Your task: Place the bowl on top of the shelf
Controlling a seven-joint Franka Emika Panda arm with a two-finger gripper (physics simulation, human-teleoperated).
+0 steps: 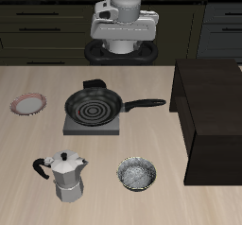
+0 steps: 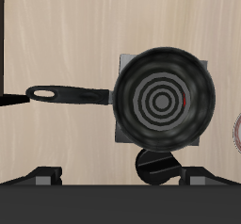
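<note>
Hanging high at the table's back, well behind the frying pan [image 1: 95, 107]: gripper [image 1: 122, 45], fingertips lost against the arm body in the exterior view. In the wrist view, only dark finger ends [image 2: 42, 176] at the frame edge, set wide apart, nothing between them; released.

Sitting upright near the table's front edge, forward of the pan and well clear of it: bowl [image 1: 137, 175], mouth up, round, no long axis. Not visible in the wrist view.

Standing beside the pan's handle end: shelf [image 1: 216, 115], cut off by the frame edge; only a dark sliver [image 2: 9, 100] in the wrist view.

Resting on a grey slab [image 1: 76, 127]: the pan. Also seen only from outside: moka pot [image 1: 64, 177], beside the bowl. Showing whole in the exterior view, beyond the pan opposite the handle: pink-rimmed plate [image 1: 28, 104], a mere sliver in the wrist view.
</note>
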